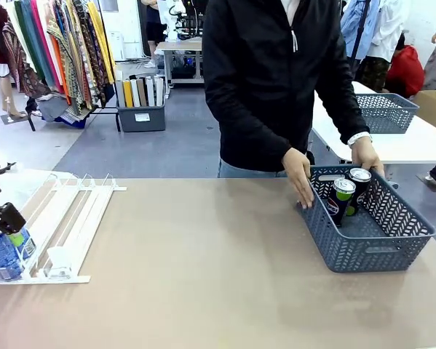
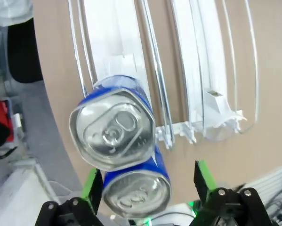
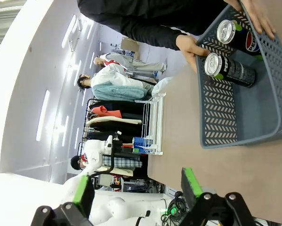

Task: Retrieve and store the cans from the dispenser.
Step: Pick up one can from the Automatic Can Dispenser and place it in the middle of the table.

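The white dispenser (image 1: pixel 61 218) lies at the table's left, with two blue cans at its low front end. In the left wrist view the nearer blue can (image 2: pixel 137 190) stands between the green pads of my open left gripper (image 2: pixel 148 181), and the second blue can (image 2: pixel 113 129) sits just behind it in the lane. From the front, my left gripper (image 1: pixel 10 240) hangs over those cans (image 1: pixel 1 254). Two black cans (image 1: pixel 341 198) (image 1: pixel 359 185) stand in the grey basket (image 1: pixel 370 251). My right gripper (image 3: pixel 137 188) is open and holds nothing, well away from the basket (image 3: pixel 235 122).
A person in a black jacket stands at the far side with both hands (image 1: pixel 299 178) on the basket's rim. The dispenser's other lanes (image 2: pixel 202 70) hold no cans. Bare tabletop (image 1: pixel 203 276) stretches between rack and basket.
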Robot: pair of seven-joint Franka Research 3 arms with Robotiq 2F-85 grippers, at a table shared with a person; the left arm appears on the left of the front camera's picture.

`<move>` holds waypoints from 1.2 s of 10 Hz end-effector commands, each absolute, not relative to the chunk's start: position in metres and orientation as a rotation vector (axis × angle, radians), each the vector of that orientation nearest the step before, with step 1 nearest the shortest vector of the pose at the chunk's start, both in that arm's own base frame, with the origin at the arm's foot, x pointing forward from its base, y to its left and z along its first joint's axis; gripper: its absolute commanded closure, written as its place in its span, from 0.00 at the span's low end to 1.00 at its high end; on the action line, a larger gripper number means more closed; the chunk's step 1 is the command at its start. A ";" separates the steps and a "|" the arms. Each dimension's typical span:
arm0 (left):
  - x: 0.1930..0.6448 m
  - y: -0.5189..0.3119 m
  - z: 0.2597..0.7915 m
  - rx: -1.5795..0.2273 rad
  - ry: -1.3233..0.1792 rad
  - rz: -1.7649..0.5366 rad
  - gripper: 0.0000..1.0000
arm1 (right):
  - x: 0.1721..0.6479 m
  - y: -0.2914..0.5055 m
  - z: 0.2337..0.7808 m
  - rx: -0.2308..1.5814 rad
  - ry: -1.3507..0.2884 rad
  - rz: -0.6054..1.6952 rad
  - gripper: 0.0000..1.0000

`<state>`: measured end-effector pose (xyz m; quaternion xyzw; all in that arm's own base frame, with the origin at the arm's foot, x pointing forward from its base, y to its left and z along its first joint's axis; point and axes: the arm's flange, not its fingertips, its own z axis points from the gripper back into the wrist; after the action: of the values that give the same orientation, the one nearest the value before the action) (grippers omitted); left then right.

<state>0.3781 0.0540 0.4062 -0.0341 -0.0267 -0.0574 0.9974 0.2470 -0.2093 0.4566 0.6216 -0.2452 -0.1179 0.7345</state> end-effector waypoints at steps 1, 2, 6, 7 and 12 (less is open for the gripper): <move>0.379 0.053 0.395 0.004 -0.080 -0.083 0.00 | 0.247 -0.210 0.459 1.372 -0.555 -0.237 0.00; 0.379 0.054 0.395 0.005 -0.080 -0.084 0.00 | 0.247 -0.210 0.459 1.372 -0.555 -0.237 0.00; 0.378 0.054 0.396 0.004 -0.053 -0.093 0.00 | 0.247 -0.210 0.459 1.372 -0.555 -0.237 0.00; 0.377 0.053 0.395 0.006 -0.041 -0.100 0.00 | 0.247 -0.210 0.459 1.372 -0.555 -0.237 0.00; 0.378 0.053 0.394 0.007 -0.042 -0.112 1.00 | 0.247 -0.210 0.459 1.372 -0.555 -0.237 0.00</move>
<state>0.3831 0.0540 0.3968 -0.0119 -0.0206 -0.0573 0.9981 0.2470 -0.2093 0.4566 0.6216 -0.2452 -0.1179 0.7345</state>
